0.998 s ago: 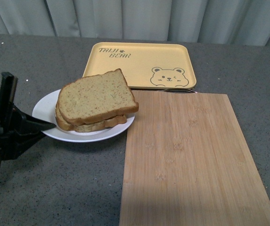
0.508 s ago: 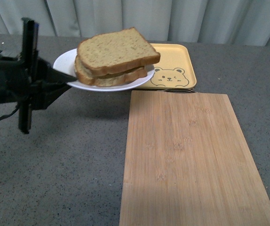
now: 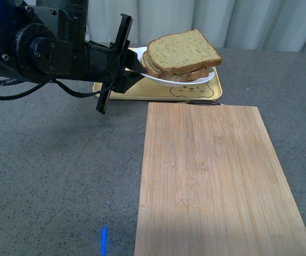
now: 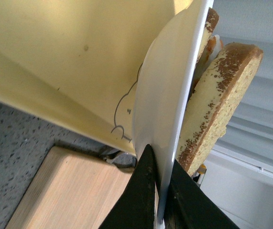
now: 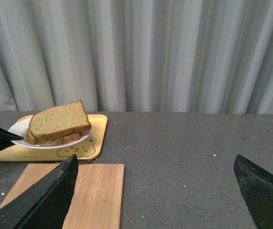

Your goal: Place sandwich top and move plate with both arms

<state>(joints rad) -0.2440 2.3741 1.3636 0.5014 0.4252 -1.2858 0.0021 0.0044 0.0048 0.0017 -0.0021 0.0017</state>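
The white plate (image 3: 166, 81) hangs in the air over the yellow tray (image 3: 142, 92), carrying a stacked sandwich. The sandwich top (image 3: 182, 50), a tan speckled slice, lies uppermost on the stack. My left gripper (image 3: 134, 66) is shut on the plate's left rim. The left wrist view shows the thin fingers pinching the rim (image 4: 167, 95) at my left gripper (image 4: 159, 162), with the sandwich top (image 4: 222, 95) beyond. My right gripper (image 5: 157, 191) is open and holds nothing. It is far from the plate (image 5: 18, 128) and the sandwich top (image 5: 60, 119), and does not show in the front view.
A bamboo cutting board (image 3: 211, 176) lies on the grey table in front of the tray and reaches to the near edge. The bulky left arm (image 3: 46, 48) spans the upper left. Grey curtains hang behind the table.
My left gripper has lifted the plate with the sandwich off the table and carried it up and right, from the table's left side to above the yellow tray.
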